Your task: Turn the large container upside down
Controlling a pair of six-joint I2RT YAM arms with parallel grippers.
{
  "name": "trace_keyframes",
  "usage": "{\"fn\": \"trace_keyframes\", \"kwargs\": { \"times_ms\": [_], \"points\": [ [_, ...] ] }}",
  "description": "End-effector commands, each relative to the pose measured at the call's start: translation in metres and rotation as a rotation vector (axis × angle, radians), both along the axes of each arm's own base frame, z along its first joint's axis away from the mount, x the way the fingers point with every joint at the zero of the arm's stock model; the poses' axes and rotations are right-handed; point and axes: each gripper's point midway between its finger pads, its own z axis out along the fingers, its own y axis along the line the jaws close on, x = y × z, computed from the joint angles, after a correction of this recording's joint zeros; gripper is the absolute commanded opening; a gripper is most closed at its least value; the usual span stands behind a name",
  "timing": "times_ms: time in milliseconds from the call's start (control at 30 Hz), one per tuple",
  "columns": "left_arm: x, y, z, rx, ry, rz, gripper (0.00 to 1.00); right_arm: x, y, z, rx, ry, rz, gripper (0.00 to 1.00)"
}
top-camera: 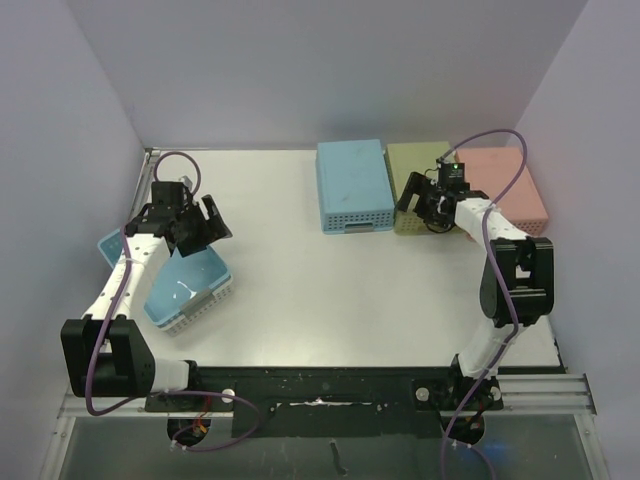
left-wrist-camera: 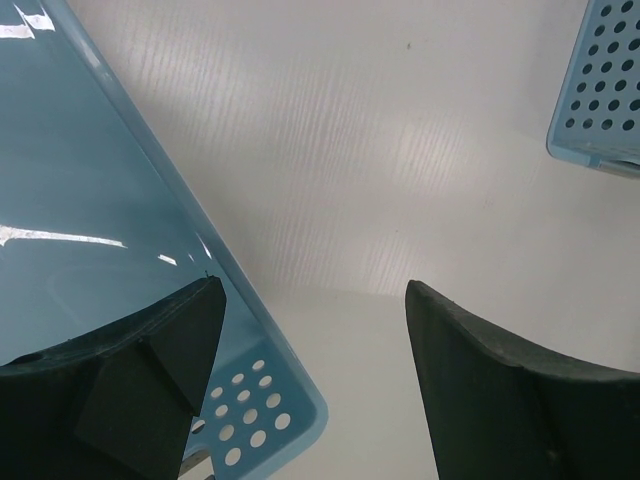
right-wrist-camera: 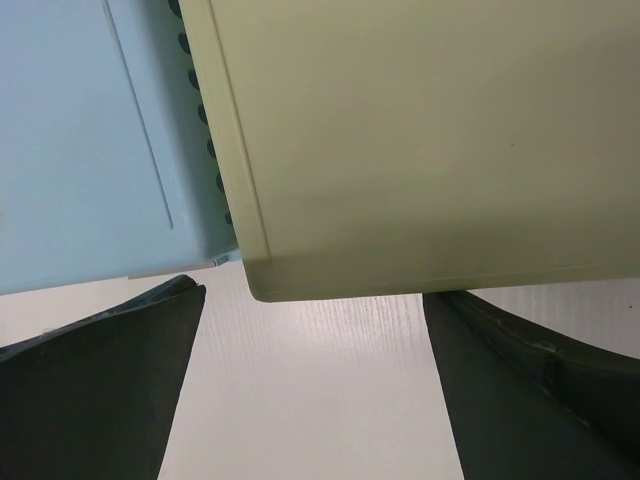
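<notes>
A large light-blue perforated container stands open side up at the table's left. In the left wrist view its glossy inside fills the left half, with its corner below. My left gripper is open and empty above that container's far right corner; in its own view one finger hangs over the rim and the other over bare table. My right gripper is open and empty at the near edge of an olive container; in its own view that container's corner lies just past the fingertips.
Three containers lie bottom up in a row at the back: a blue one, the olive one, and a pink one. The blue one also shows in the right wrist view and the left wrist view. Purple walls enclose the table.
</notes>
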Motion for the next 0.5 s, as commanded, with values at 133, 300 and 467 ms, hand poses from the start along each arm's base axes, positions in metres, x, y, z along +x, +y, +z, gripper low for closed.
{"fn": "trace_keyframes", "kwargs": {
  "times_ms": [133, 300, 467],
  "points": [
    [0.008, 0.01, 0.013, 0.04, -0.036, 0.025, 0.73, 0.001, 0.005, 0.061, 0.035, -0.189, 0.042, 0.98],
    [0.014, 0.021, 0.005, 0.078, -0.009, 0.08, 0.68, -0.041, 0.013, 0.063, 0.073, -0.175, 0.044, 0.98],
    [0.022, 0.032, -0.006, 0.135, 0.015, 0.129, 0.57, -0.101, 0.013, 0.042, 0.075, -0.112, 0.031, 0.98]
  ]
}}
